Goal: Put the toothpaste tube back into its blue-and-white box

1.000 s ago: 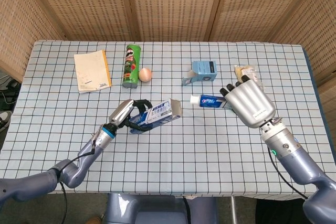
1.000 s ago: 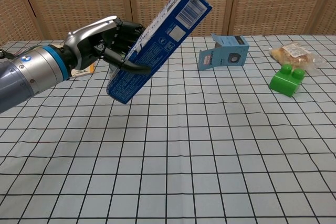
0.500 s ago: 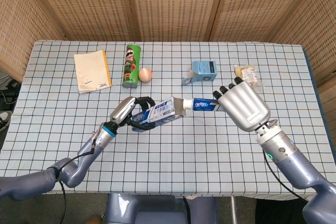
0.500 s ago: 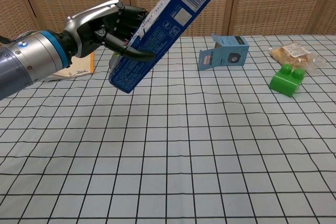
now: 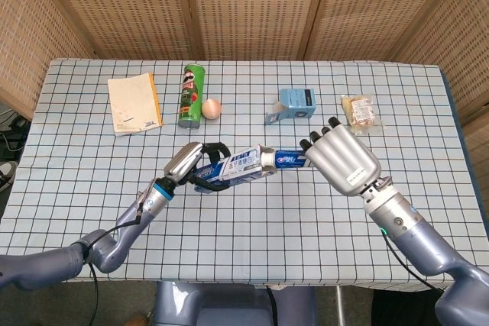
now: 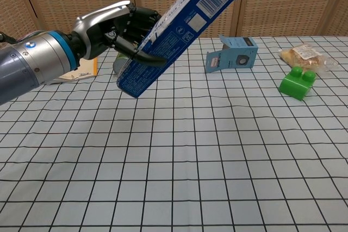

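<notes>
covering the table is a white cloth with a dark grid, and woven wicker screens are standing behind its far edge. lying near the far left corner is one booklet; beside it one green crisp can is lying on its side with one egg just next to it. one small pale-blue carton is sitting towards the far right, with one wrapped snack beyond it, and the chest view is showing one green brick near the right edge. the left hand is grasping the blue-and-white box, raised and tilted above the middle of the table. the right hand is holding the toothpaste tube, whose end is sitting in the box's open mouth
</notes>
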Robot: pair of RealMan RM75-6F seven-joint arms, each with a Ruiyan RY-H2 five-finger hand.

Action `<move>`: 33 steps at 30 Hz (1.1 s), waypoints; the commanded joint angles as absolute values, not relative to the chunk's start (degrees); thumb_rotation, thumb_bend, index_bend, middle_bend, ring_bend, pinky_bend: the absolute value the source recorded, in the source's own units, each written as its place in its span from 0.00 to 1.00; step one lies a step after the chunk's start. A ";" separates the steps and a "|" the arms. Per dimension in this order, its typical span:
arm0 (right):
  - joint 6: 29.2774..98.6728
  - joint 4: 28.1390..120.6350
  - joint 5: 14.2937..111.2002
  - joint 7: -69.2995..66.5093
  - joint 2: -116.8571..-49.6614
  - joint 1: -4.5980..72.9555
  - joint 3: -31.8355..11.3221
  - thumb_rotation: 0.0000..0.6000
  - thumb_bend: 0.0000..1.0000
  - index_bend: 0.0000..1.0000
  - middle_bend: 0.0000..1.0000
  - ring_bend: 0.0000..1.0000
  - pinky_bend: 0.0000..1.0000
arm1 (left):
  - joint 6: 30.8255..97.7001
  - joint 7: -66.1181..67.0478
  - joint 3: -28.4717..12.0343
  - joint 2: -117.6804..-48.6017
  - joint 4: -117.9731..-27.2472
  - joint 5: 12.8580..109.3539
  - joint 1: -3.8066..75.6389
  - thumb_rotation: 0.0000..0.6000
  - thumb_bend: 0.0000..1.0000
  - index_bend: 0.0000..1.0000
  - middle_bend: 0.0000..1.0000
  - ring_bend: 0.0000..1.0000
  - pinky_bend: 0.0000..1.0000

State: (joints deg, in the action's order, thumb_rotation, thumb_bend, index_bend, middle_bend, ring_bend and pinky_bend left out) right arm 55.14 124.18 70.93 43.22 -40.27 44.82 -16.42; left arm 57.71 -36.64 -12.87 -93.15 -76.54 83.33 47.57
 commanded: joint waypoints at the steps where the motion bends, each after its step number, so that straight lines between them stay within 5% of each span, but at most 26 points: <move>1: 54.63 124.26 70.86 44.67 -41.04 45.63 -15.93 1.00 0.63 0.70 0.69 0.70 0.56 | 57.48 -36.15 -12.85 -93.02 -76.69 83.22 47.80 1.00 0.12 0.57 0.47 0.54 0.52; 21: 54.43 126.69 73.58 65.28 -46.83 51.37 -12.56 1.00 0.56 0.68 0.67 0.70 0.57 | 57.19 -35.63 -12.10 -96.81 -76.46 82.79 48.89 1.00 0.13 0.58 0.47 0.54 0.52; 23: 55.54 126.80 75.10 67.56 -47.68 51.45 -12.35 1.00 0.45 0.58 0.60 0.67 0.57 | 57.30 -35.84 -12.05 -97.18 -76.45 82.80 48.90 1.00 0.13 0.58 0.47 0.54 0.52; 27: 57.28 127.78 76.38 70.06 -48.54 51.12 -12.08 1.00 0.09 0.20 0.32 0.44 0.45 | 57.63 -36.63 -12.04 -97.82 -76.84 82.69 48.74 1.00 0.17 0.60 0.48 0.55 0.52; 33: 62.68 127.99 82.47 73.29 -51.58 49.89 -12.50 1.00 0.00 0.02 0.14 0.26 0.30 | 58.53 -39.13 -12.19 -99.79 -77.60 81.92 48.03 1.00 0.20 0.61 0.48 0.55 0.52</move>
